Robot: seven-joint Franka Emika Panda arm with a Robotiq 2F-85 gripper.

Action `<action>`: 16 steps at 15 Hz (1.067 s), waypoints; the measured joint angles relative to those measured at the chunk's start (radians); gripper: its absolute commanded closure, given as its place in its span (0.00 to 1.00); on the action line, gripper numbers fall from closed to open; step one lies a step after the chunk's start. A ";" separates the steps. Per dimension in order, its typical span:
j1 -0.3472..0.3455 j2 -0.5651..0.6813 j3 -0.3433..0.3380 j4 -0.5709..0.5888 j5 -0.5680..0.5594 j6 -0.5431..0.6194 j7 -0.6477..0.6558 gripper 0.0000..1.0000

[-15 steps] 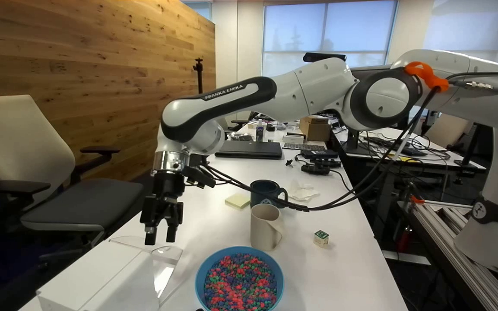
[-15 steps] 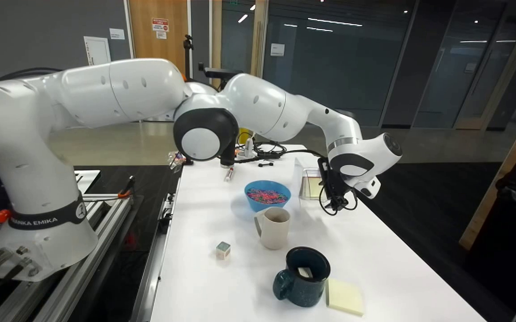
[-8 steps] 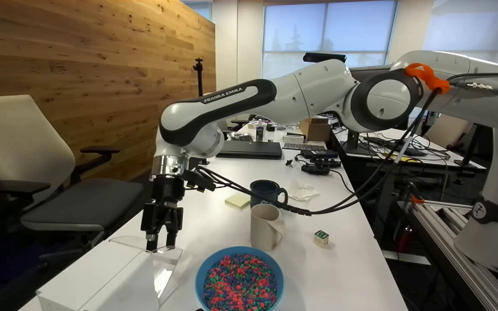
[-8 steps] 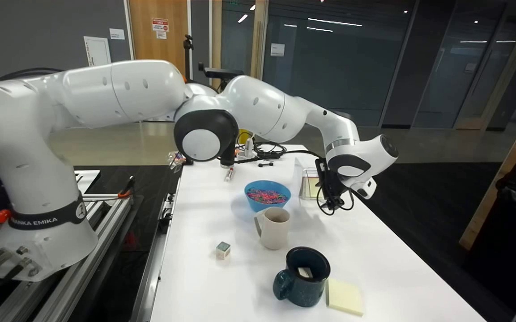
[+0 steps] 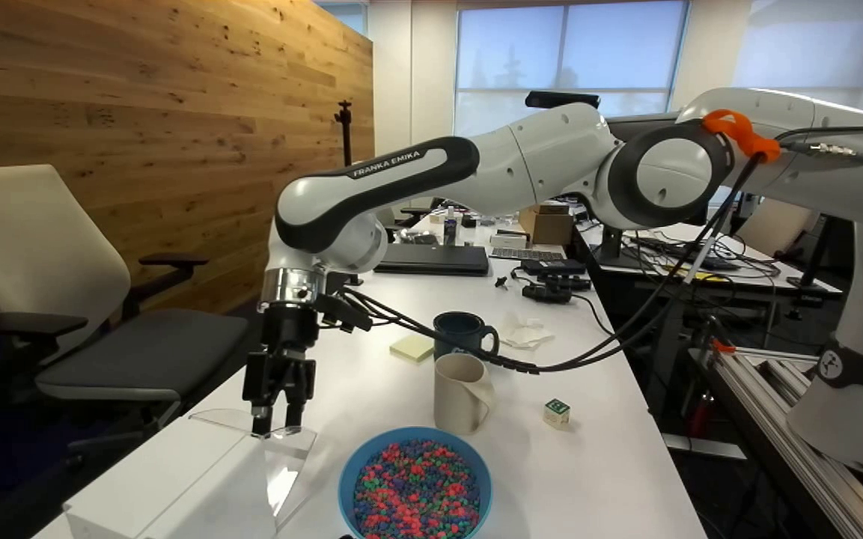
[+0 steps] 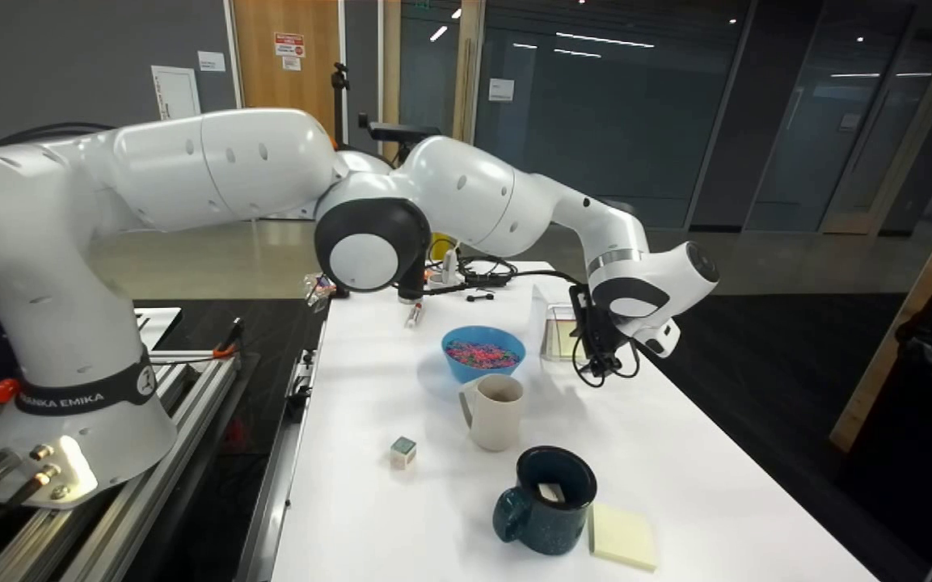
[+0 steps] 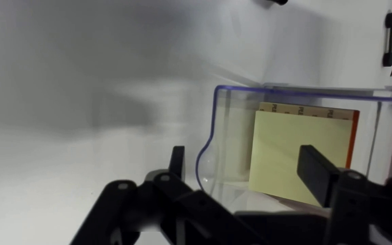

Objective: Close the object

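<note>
The object is a clear plastic box (image 6: pixel 554 356) on the white table, beside the blue bowl. Its see-through lid (image 6: pixel 538 314) stands up, closed, on the bowl side. In an exterior view the clear lid panel shows at the lower left (image 5: pixel 287 460). In the wrist view the box's rim (image 7: pixel 214 112) looks bluish, and a yellow note pad (image 7: pixel 284 149) lies inside. My gripper (image 5: pixel 277 428) points down at the box's near end. In the wrist view the gripper (image 7: pixel 242 160) is open with nothing between its fingers. One finger shows outside the rim, the other over the pad.
The blue bowl of sprinkles (image 5: pixel 414 524) stands beside the box. A beige mug (image 5: pixel 455 400), a dark mug (image 5: pixel 461 329), a sticky-note pad (image 5: pixel 411 348) and a lettered cube (image 5: pixel 556 413) stand further along. A white boxy shape (image 5: pixel 154 471) adjoins the lid. A laptop (image 5: pixel 431 258) lies behind.
Over the last second my gripper has come down a little towards the box and shifted slightly left in an exterior view. It stays open. The box and lid have not visibly moved.
</note>
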 measured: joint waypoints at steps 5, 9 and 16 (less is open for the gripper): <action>0.003 0.000 0.000 0.011 0.000 0.000 0.000 0.38; 0.003 0.000 0.000 0.011 0.000 0.000 -0.001 0.35; 0.016 0.000 0.001 0.017 0.000 0.000 -0.005 0.42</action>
